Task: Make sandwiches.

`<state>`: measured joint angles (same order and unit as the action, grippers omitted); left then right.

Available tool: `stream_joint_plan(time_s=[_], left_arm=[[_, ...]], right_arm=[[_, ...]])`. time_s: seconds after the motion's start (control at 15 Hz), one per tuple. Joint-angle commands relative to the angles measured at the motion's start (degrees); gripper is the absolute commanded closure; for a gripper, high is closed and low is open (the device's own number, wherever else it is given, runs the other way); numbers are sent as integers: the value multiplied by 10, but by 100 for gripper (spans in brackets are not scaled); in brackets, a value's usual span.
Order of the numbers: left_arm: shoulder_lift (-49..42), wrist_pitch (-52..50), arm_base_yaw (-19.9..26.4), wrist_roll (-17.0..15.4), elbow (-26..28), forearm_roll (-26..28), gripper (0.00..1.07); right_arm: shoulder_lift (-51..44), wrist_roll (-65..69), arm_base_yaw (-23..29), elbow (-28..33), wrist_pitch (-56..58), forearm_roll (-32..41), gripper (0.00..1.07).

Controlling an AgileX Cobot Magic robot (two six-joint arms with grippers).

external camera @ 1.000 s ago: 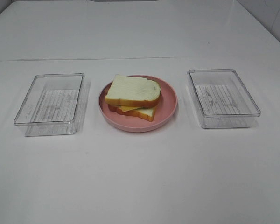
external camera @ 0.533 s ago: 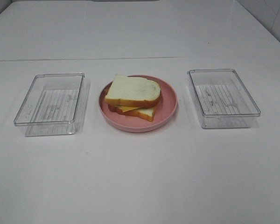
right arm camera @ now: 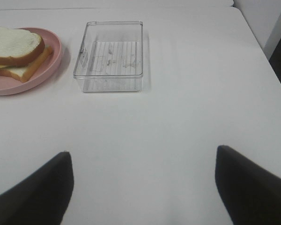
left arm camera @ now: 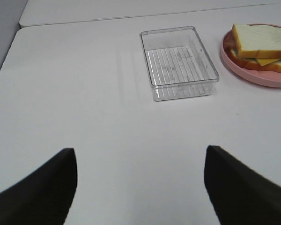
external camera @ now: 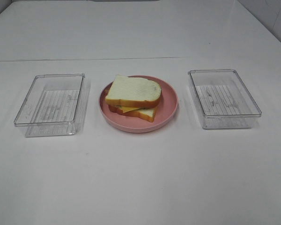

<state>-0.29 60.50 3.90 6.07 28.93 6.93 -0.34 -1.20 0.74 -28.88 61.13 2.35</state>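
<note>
Nearest the robot, the white table (external camera: 140, 178) lies bare, and neither arm reaches into the high view. The left gripper (left arm camera: 140, 187) hangs over this near stretch with its jaws spread wide and nothing between them, and the right gripper (right arm camera: 143, 187) does the same on its own side, also wide and empty; both seem parked well back from the work, most likely because nothing is left to fetch. Further out sit three things in a row. The left tray (external camera: 50, 103), clear plastic with a ribbed floor, holds nothing that can be seen, and the right tray (external camera: 224, 97) looks equally bare, which fits the ingredients having been drawn out of them. Between the trays, well apart from each, is the pink plate (external camera: 168, 101), and on it rests the sandwich (external camera: 133, 96): a thick white slice with an orange-brown crust on top, a yellow cheese corner poking out below it, and a second slice underneath, turned a little off the top one. No lettuce or bacon can be made out from these angles. The stack looks finished, so the task is probably at or near its end. Compared with the earlier high views, nothing has shifted: plate, sandwich and both trays sit exactly as before.
</note>
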Motion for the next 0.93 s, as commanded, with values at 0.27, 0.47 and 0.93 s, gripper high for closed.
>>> stream_joint_plan(time_s=[0.27, 0.47, 0.93], left_arm=[[-12, -5, 3, 1, -4, 5, 34], [-12, -5, -2, 1, -4, 5, 34], [-14, -5, -35, 0, -4, 5, 34]], right_arm=[[-8, 7, 1, 1, -4, -5, 29], [-8, 7, 1, 1, -4, -5, 29], [-8, 7, 1, 1, -4, -5, 29]])
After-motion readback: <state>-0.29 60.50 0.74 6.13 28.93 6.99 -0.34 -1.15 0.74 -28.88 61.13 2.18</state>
